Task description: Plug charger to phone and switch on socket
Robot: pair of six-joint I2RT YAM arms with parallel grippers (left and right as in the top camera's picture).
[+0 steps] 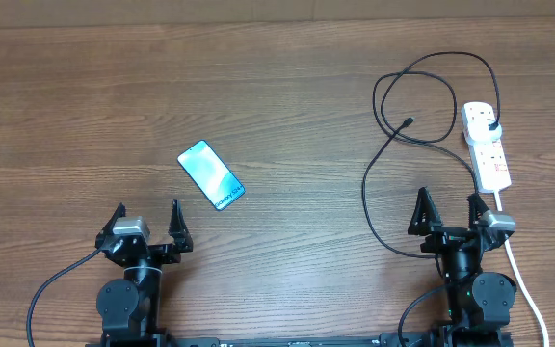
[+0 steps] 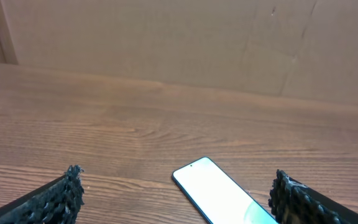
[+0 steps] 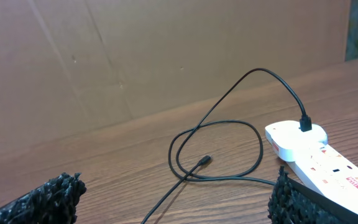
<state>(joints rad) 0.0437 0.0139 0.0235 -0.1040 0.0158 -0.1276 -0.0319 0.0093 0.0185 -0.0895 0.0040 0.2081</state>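
"On the tabletop point(image 1: 277, 96), taking the socket point(image 1: 487, 145) as the reference, where does each part lie?" asks the first onlooker.

"The socket lies lengthwise just beyond the right gripper point(image 1: 446, 202), and its white cord point(image 1: 523, 280) trails back past that arm," says the second. "The white charger point(image 1: 363, 193) is seated in the socket's farthest outlet, with the cable's black plug in it. Its cable loops away from the socket and runs down beside the right arm. The connector tip point(image 1: 409, 121) is free. It lies inside that loop, near the socket, on bare wood. The phone point(image 1: 211, 174) is well apart from the socket, across the tabletop. It lies screen up and at a slant, just ahead of the left gripper point(image 1: 146, 214)."

"And the grippers?"

"Both stand wide, jaws fully spread, holding nothing. My reading is that one item is staged per arm. The right arm has the tip and the socket within reach. The left has the phone, presumably to steady it while the tip goes in."

"How far along is it?"

"Only the charger end is in place, I judge. The tip is not in the phone. I cannot tell whether the socket's switch is on, because the red markings are too small. The next move calls for a fine pinch on a small tip. The slack loop may drag or snag on the way to the phone."
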